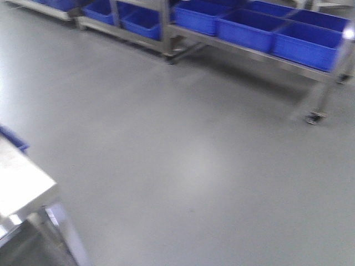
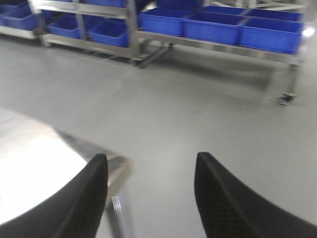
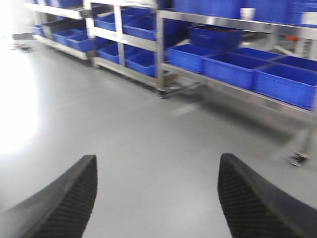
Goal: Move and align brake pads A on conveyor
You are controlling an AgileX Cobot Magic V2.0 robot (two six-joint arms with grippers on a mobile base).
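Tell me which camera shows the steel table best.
The exterior front-facing view: the steel table shows its top, corner and leg. The left wrist view shows it overexposed, partly behind a finger of the left gripper. The right wrist view misses it.

- Left gripper: fingers matt black, with a faint fine cross-hatch on the inner faces.
- Right gripper: fingers black, with at most a faint fine texture that barely shows.
- Floor: plain pale grey with no pattern, between and beyond both pairs of fingers. It is washed to white glare beyond one right-gripper finger.
- Bins: solid saturated blue, in rows far beyond the fingertips.
- Racks: bare silver-grey metal around the bins.
- Table: bright silver, glaring near-white, behind one left-gripper finger.
- Caster: dark wheel in a silver fork, far beyond the fingertips.
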